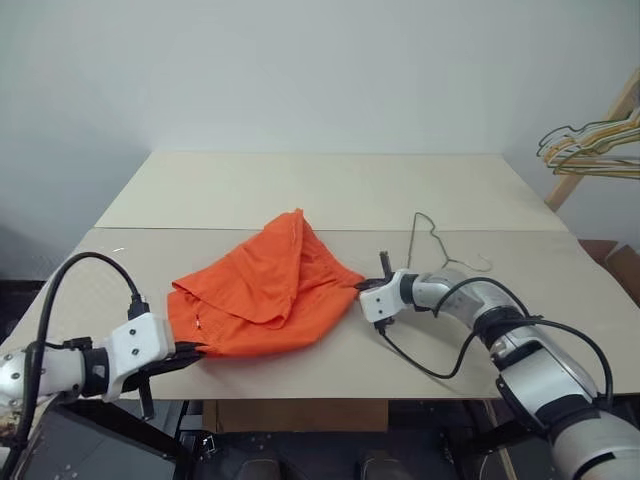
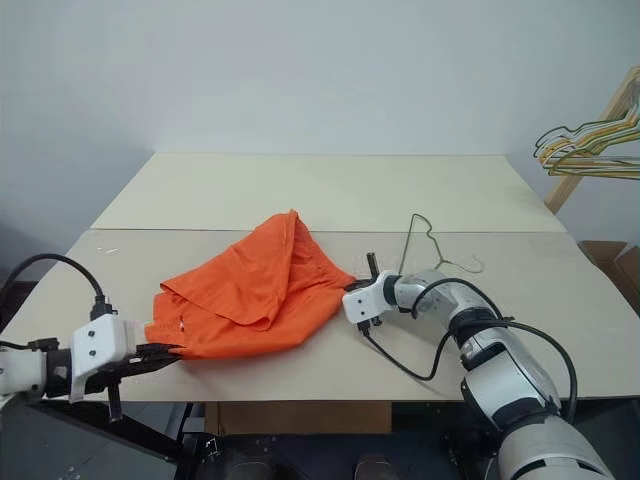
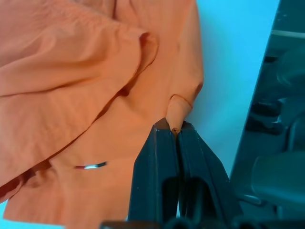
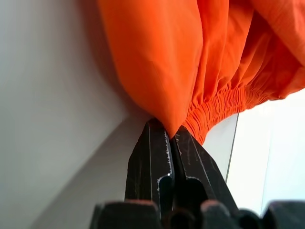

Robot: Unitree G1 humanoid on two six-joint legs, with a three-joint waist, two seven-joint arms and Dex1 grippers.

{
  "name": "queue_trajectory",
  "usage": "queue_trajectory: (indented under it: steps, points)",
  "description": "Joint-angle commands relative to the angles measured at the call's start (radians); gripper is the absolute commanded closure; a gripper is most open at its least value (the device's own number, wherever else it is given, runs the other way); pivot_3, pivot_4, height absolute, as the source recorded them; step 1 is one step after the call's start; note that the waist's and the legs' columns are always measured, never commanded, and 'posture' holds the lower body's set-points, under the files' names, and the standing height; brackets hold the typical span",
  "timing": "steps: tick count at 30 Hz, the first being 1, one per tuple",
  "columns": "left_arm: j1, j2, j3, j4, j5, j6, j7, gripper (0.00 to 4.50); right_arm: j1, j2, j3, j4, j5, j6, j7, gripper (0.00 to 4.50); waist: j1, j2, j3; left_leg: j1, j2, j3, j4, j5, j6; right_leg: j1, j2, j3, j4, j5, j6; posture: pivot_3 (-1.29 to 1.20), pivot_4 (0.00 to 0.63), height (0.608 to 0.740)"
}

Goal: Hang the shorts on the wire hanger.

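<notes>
A: How do the shorts point(image 1: 262, 290) lie?

B: Rumpled on the counter point(image 1: 300, 190), stretched side to side between both arms.

A: And the fingers?

B: Left gripper point(image 3: 173, 128) pinches one corner tight; right gripper point(image 4: 169, 131) is clamped on the other edge. The wire hanger point(image 1: 438, 243) lies beyond it, hook pointing away.

Beige table point(image 1: 330, 190), plain white wall point(image 1: 300, 70), hanger bunch point(image 1: 590, 150) right.

arms: white and silver shells, black joints | cables: black, looping | hands: black fingers point(image 3: 162, 176)
</notes>
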Motion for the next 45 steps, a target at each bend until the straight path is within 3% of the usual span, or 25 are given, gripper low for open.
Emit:
queue_trajectory:
  steps: [1, 3, 8, 13, 17, 21, 23, 26, 28, 31, 34, 37, 40, 43, 45]
  points:
    - [-0.081, 0.000, -0.050, 0.046, 0.030, -0.041, 0.017, 4.50, 0.049, -0.091, -0.054, -0.138, 0.042, 0.040, 0.048, 4.45, 0.005, 0.000, 0.000, 0.000, 0.000, 0.000, 0.000, 0.000, 0.000, 0.000, 0.000, 0.000, 0.000, 0.000, 0.000, 0.10, 0.000, 0.740]
    - [-0.122, 0.000, -0.089, 0.084, 0.047, -0.064, 0.012, 4.50, 0.104, -0.152, -0.080, -0.262, 0.072, 0.100, 0.115, 4.45, 0.004, 0.000, 0.000, 0.000, 0.000, 0.001, 0.000, 0.000, 0.000, 0.000, 0.000, 0.000, 0.000, 0.000, 0.000, 0.07, 0.000, 0.740]
    - [-0.213, -0.004, -0.164, 0.167, 0.055, -0.101, -0.013, 4.50, 0.381, -0.380, -0.191, -0.784, 0.325, 0.301, 0.401, 4.45, 0.003, 0.000, 0.000, -0.004, 0.000, 0.000, 0.000, 0.000, 0.000, -0.003, 0.000, 0.000, 0.000, 0.000, 0.000, 0.01, 0.000, 0.740]
    - [-0.230, 0.059, -0.174, 0.163, -0.003, -0.087, -0.128, 4.50, 0.570, -0.453, -0.252, -1.113, 0.400, 0.478, 0.491, 4.45, -0.032, 0.000, 0.000, -0.004, 0.002, 0.001, 0.000, 0.000, 0.001, -0.004, 0.001, 0.001, 0.000, 0.000, 0.000, -0.02, 0.000, 0.740]
    - [-0.319, 0.038, -0.204, 0.138, -0.044, -0.058, -0.136, 4.50, 0.540, -0.416, -0.278, -1.163, 0.452, 0.616, 0.522, 4.45, -0.043, 0.000, 0.000, -0.002, 0.002, 0.001, 0.000, 0.001, 0.001, -0.003, 0.002, 0.001, 0.000, 0.000, 0.000, -0.02, 0.000, 0.740]
    - [-0.609, -0.156, -0.260, 0.216, 0.021, -0.018, 0.102, 4.50, 0.301, -0.328, -0.293, -1.093, 0.457, 0.927, 0.547, 4.45, -0.037, 0.000, 0.000, -0.003, 0.002, 0.001, 0.002, 0.001, 0.001, -0.002, 0.003, 0.000, 0.000, 0.000, 0.001, -0.02, 0.000, 0.740]
    - [-0.809, -0.266, -0.282, 0.343, 0.138, -0.008, 0.306, 4.50, 0.119, -0.217, -0.297, -0.945, 0.399, 1.019, 0.420, 4.45, -0.036, -0.001, 0.000, -0.004, 0.002, -0.001, 0.004, 0.001, 0.001, -0.002, 0.003, 0.000, 0.000, 0.002, 0.001, -0.02, 0.000, 0.740]
    - [-1.047, -0.356, -0.264, 0.573, 0.302, -0.129, 0.594, 4.50, -0.131, -0.071, -0.300, -0.632, 0.240, 1.006, 0.034, 4.45, -0.043, -0.003, -0.001, -0.009, 0.001, -0.008, 0.006, 0.002, -0.001, -0.005, 0.005, -0.002, 0.000, 0.006, -0.001, -0.01, 0.000, 0.740]
    - [-1.157, -0.358, -0.231, 0.702, 0.380, -0.250, 0.773, 4.50, -0.246, -0.012, -0.323, -0.463, 0.185, 0.953, -0.229, 4.45, -0.046, -0.003, -0.002, -0.014, 0.000, -0.008, 0.003, 0.003, -0.002, -0.011, 0.004, -0.002, 0.000, 0.006, -0.001, -0.01, 0.000, 0.740]
    - [-1.228, -0.319, -0.117, 0.731, 0.327, -0.345, 0.851, 4.50, -0.300, 0.007, -0.366, -0.405, 0.192, 0.871, -0.367, 4.45, -0.048, -0.003, -0.002, -0.024, -0.002, -0.006, -0.005, 0.012, -0.018, -0.027, -0.001, -0.001, 0.005, 0.006, -0.001, 0.00, 0.000, 0.740]
    - [-1.135, -0.252, -0.030, 0.586, 0.151, -0.310, 0.676, 4.50, -0.213, -0.030, -0.347, -0.497, 0.214, 0.780, -0.288, 4.45, -0.062, -0.004, -0.003, -0.037, -0.003, -0.003, -0.004, 0.014, -0.023, -0.045, -0.004, -0.002, 0.015, 0.006, -0.001, 0.00, 0.000, 0.740]
    - [-0.958, -0.167, -0.025, 0.444, 0.073, -0.277, 0.507, 4.50, -0.079, -0.056, -0.317, -0.598, 0.230, 0.718, -0.191, 4.45, -0.072, -0.004, -0.004, -0.036, -0.003, -0.003, -0.004, 0.012, -0.021, -0.044, -0.004, -0.004, 0.015, 0.006, 0.000, 0.02, 0.000, 0.740]
    - [-0.686, -0.088, -0.018, 0.253, -0.064, -0.191, 0.302, 4.50, 0.075, -0.102, -0.261, -0.713, 0.221, 0.614, -0.084, 4.45, -0.070, -0.004, -0.004, -0.036, -0.003, -0.003, -0.002, 0.007, -0.013, -0.041, -0.004, -0.003, 0.012, 0.005, 0.001, 0.03, 0.000, 0.740]
    - [-0.444, -0.021, -0.014, 0.132, -0.088, -0.162, 0.178, 4.50, 0.178, -0.149, -0.216, -0.790, 0.242, 0.503, 0.024, 4.45, -0.068, -0.003, -0.003, -0.036, -0.003, -0.002, 0.000, 0.007, -0.013, -0.040, -0.003, -0.003, 0.013, 0.005, 0.001, 0.04, 0.000, 0.740]
    - [-0.322, -0.003, -0.028, 0.097, -0.026, -0.165, 0.167, 4.50, 0.220, -0.162, -0.191, -0.809, 0.222, 0.443, 0.042, 4.45, -0.066, -0.004, -0.002, -0.033, -0.002, 0.000, 0.004, 0.009, -0.010, -0.039, -0.002, -0.003, 0.014, 0.005, 0.000, 0.04, 0.000, 0.740]
